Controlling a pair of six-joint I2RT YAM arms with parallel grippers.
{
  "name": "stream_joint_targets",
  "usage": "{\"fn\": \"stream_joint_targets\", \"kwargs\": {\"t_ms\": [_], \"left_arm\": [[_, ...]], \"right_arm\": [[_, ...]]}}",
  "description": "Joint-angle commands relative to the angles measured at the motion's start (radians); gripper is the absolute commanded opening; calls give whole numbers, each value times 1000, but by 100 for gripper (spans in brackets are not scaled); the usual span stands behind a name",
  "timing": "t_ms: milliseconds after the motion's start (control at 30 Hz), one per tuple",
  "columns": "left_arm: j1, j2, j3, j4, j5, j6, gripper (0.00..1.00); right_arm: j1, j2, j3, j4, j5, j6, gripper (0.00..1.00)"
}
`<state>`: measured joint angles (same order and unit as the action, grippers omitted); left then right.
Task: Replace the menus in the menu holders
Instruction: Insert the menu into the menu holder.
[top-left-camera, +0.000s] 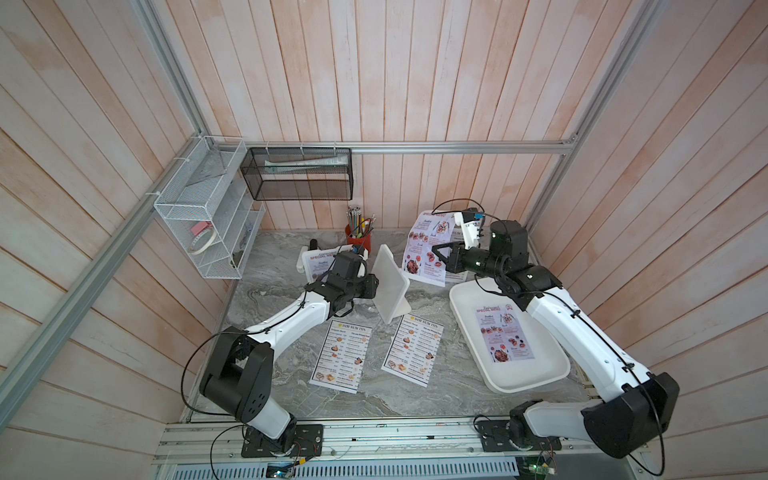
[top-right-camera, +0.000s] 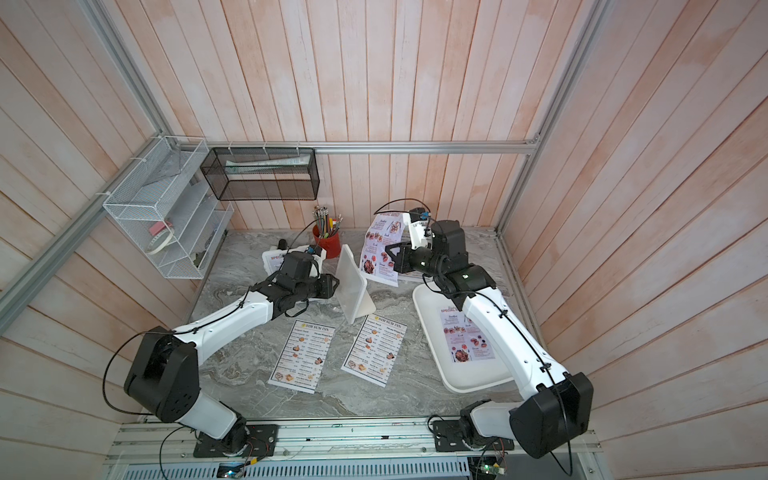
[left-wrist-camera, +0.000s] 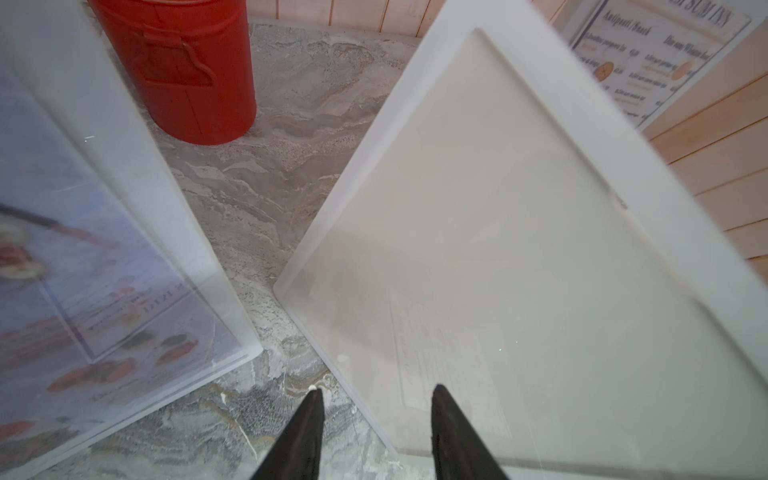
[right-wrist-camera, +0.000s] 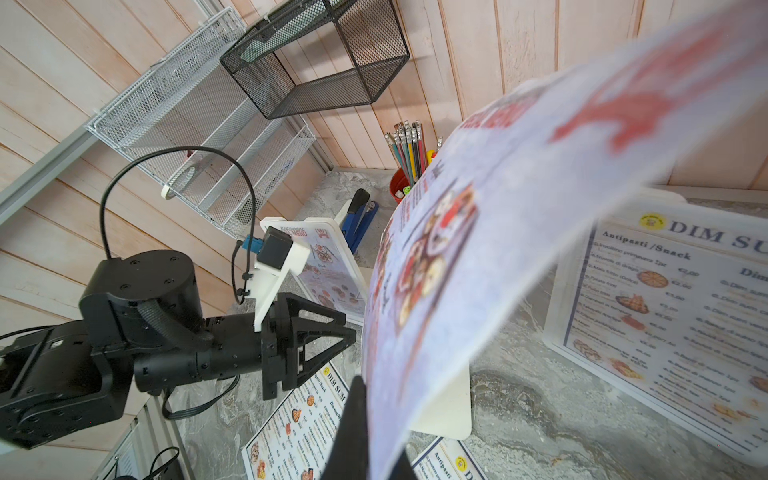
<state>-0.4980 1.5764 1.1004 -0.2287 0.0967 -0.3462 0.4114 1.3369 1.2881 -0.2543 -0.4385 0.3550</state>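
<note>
Near the middle of the table (top-left-camera: 291, 399), the left gripper (left-wrist-camera: 377, 390) points at the empty menu holder (top-left-camera: 390, 278) — a thin white plastic frame with rounded corners, a glossy front pane and a slanted back stand, standing upright. The gripper's black tapered fingers (left-wrist-camera: 307, 432) stand part-way apart with one edge of the frame between them. A strip of marbled table shows between one finger and that edge, and I cannot tell whether the other finger touches the pane.

Toward the far edge, to the right of this holder, the right gripper (top-left-camera: 436, 249) is clamped on the side edge of a lilac SPECIAL MENU sheet (top-left-camera: 419, 237) and holds it in the air, clear of the table. The paper bows in a soft curve, its red heading and food photos facing up.

Behind it, near the far right corner, a second menu holder (right-wrist-camera: 556, 307) carries a white DIM SUM INN menu (right-wrist-camera: 673, 299). Left of the empty holder, a third menu holder (left-wrist-camera: 137, 178) carries a lilac SPECIAL MENU page (left-wrist-camera: 62, 257), near a red metal cup (top-left-camera: 358, 243) of pencils.

Two loose DIM SUM INN sheets (top-left-camera: 338, 355) (top-left-camera: 413, 349) lie flat, side by side, toward the near edge. Along the right edge sits a shallow white tray (top-left-camera: 523, 382) with a rounded rim — another lilac sheet (top-left-camera: 505, 334) lies flat in it, with the right arm passing over one corner.
</note>
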Motion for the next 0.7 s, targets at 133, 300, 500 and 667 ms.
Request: {"fn": "stream_joint_targets", "kwargs": {"t_ms": [133,300,500,667], "left_arm": [[-5,-52,30,-48,-33,23,45],[-5,-83,27,-79,-47,0,45],[-5,-121,11,-108,-71,-1,45],[-5,-142,3,-121,-84,1,45]], "right_arm": [[5,77,32,36,-6,-40,0],[23,107,44,78,10,-73,0],[71,158,57,136,49,-165,0],[82,204,65,181,71,-186,0]]}}
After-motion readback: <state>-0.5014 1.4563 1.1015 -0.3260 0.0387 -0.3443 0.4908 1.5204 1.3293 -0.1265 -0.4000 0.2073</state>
